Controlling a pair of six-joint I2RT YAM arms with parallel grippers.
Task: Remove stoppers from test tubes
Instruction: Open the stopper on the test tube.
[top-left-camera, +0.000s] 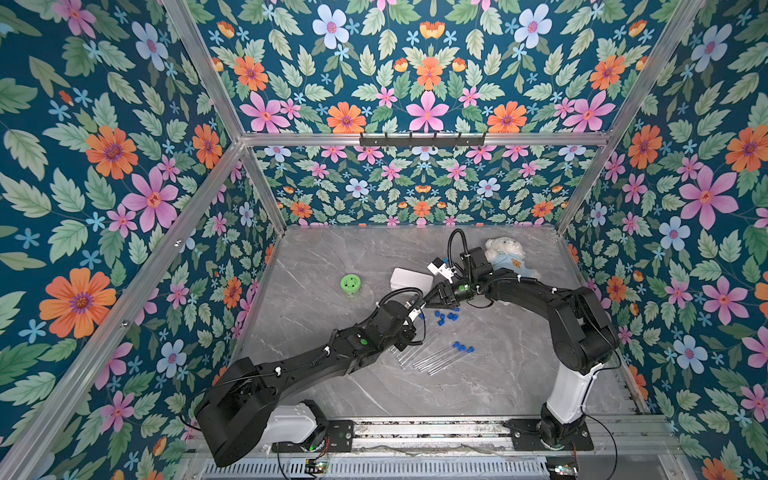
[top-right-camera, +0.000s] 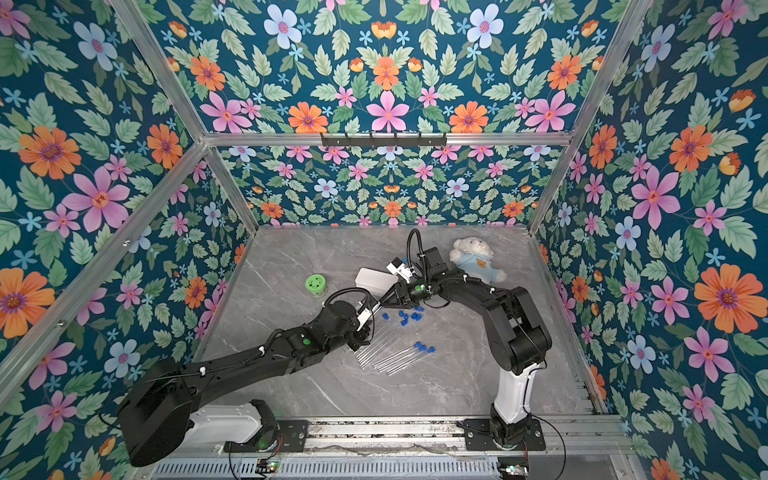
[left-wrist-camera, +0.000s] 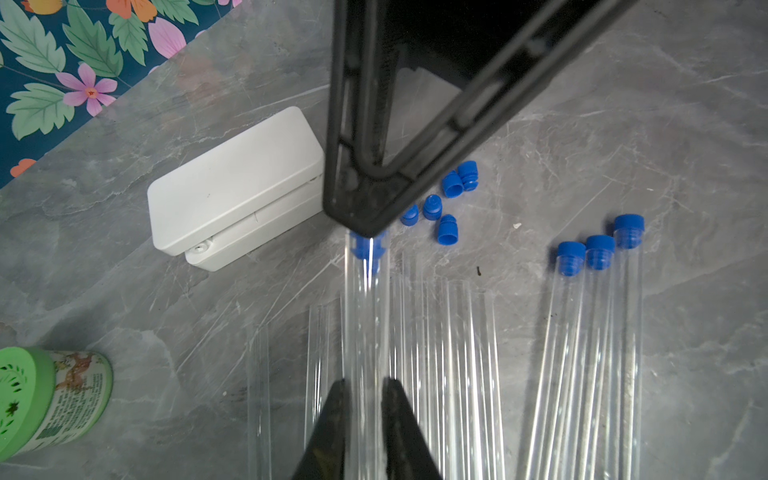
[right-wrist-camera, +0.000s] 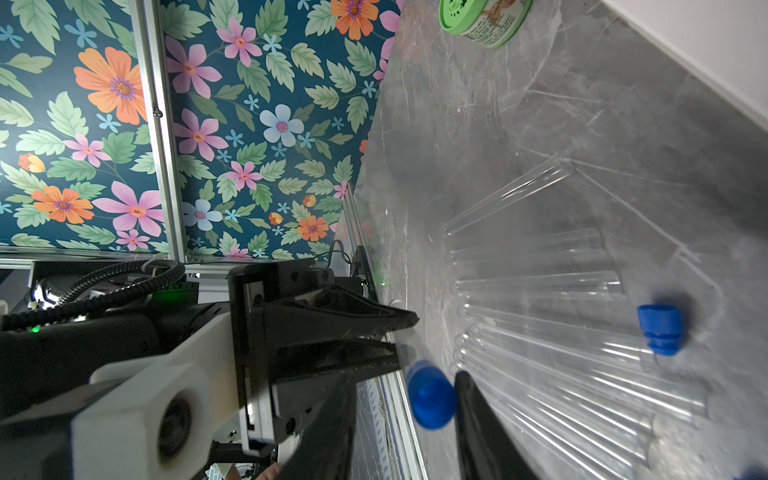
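My left gripper is shut on a clear test tube and holds it above the table. A blue stopper plugs its far end. My right gripper is open around that stopper: one finger touches it, and a gap shows beside the other. In both top views the two grippers meet near the white box. Several loose stoppers lie on the table. Several unplugged tubes lie under the held one. Three plugged tubes lie beside them.
A white box lies just behind the grippers. A green-lidded jar stands to its left. A plush bear sits at the back right, behind the right arm. Flowered walls enclose the grey marble table.
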